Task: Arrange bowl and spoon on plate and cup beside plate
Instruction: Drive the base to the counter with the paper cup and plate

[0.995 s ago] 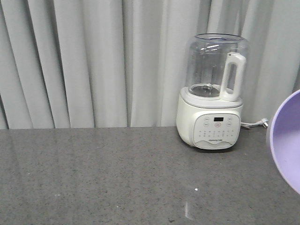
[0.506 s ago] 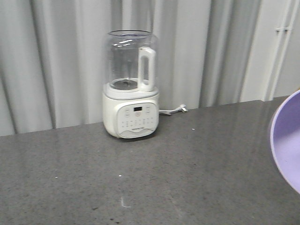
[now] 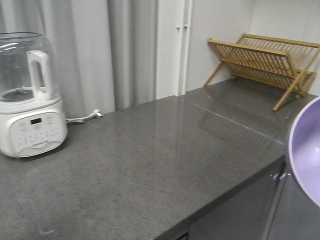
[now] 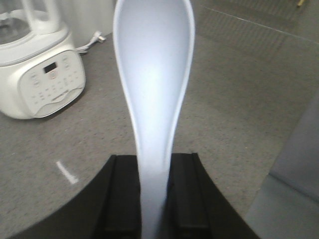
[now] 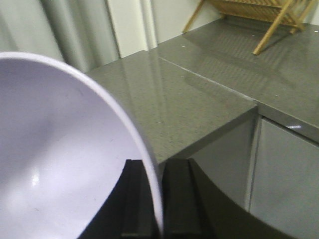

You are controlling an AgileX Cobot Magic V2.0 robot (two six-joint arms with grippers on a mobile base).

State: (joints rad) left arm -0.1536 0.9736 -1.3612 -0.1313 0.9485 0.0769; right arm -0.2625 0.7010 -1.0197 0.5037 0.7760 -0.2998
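In the front-facing view a grey stone counter (image 3: 150, 165) fills the lower half of the frame. A white blender-style appliance (image 3: 30, 100) with a clear jug stands at the far left, its cord (image 3: 85, 117) trailing beside it, and a folding wooden dish rack (image 3: 265, 60) sits on the counter's far section at upper right. Only a lavender arc of the bowl (image 3: 305, 150) shows, cut off by the right edge and raised off the counter with its hollow tilted toward the camera. Neither the plate nor the cup appears in any view, so the place to set things down cannot be fixed from here. In the left wrist view the left gripper (image 4: 152, 199) is clamped on the handle of the pale blue spoon (image 4: 152, 74) at lower centre. The scoop points straight up the frame with its hollow facing the lens. Gripping low on the handle likely leaves the whole scoop free to be laid down first. The appliance shows again at upper left. In the right wrist view the right gripper (image 5: 160, 199) pinches the bowl's rim at lower centre, one jaw inside the wall and one outside. The bowl fills the left of the frame, and a rim pinch probably leaves its base bare for landing on the plate. Past it lie the counter's corner and a cabinet front (image 5: 284, 169) at lower right.
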